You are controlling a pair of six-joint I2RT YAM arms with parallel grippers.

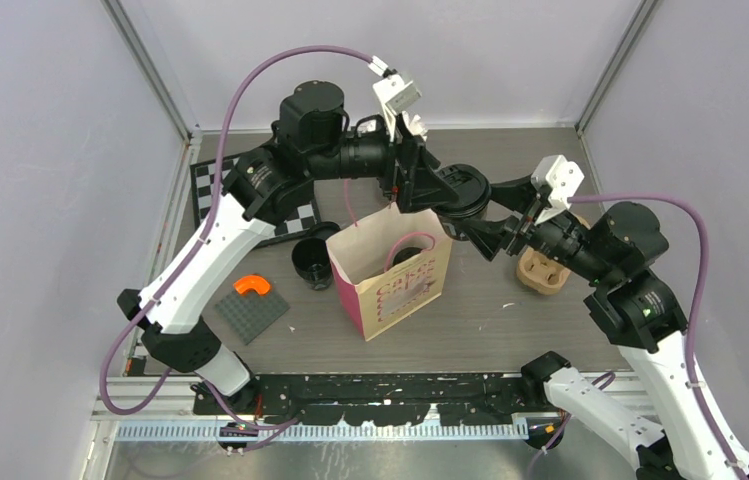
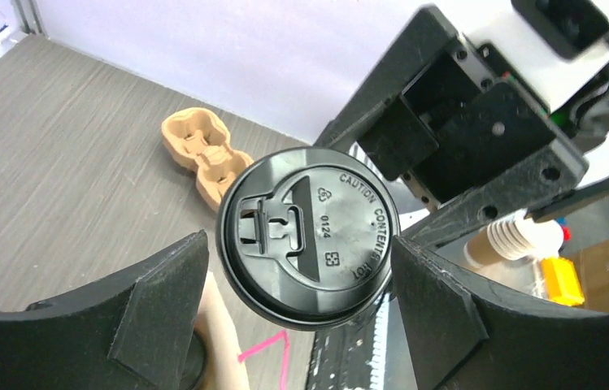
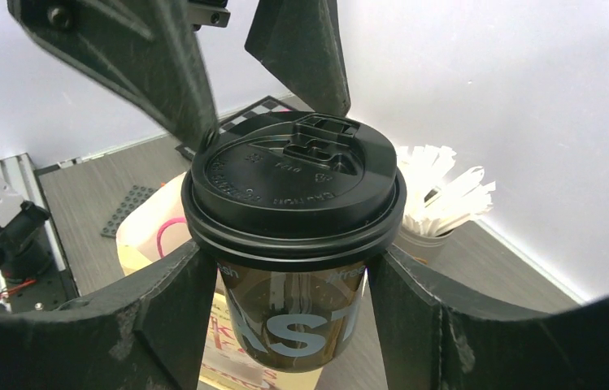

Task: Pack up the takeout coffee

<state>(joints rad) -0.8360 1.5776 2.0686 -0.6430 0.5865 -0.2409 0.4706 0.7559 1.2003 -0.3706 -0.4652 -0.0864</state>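
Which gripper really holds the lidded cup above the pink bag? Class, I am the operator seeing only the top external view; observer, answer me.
Observer: The right gripper grips the coffee cup by its body, just below its lid.
Operator: And the other one?
Observer: The left gripper straddles the lid, open, with a gap beside one finger.
Operator: Anything hidden from me?
Observer: A cup of white wrapped sticks, beyond the held cup.

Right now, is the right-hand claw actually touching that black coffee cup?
Touching. The right wrist view shows the right gripper with its fingers pressed against both sides of the coffee cup, just below its lid.
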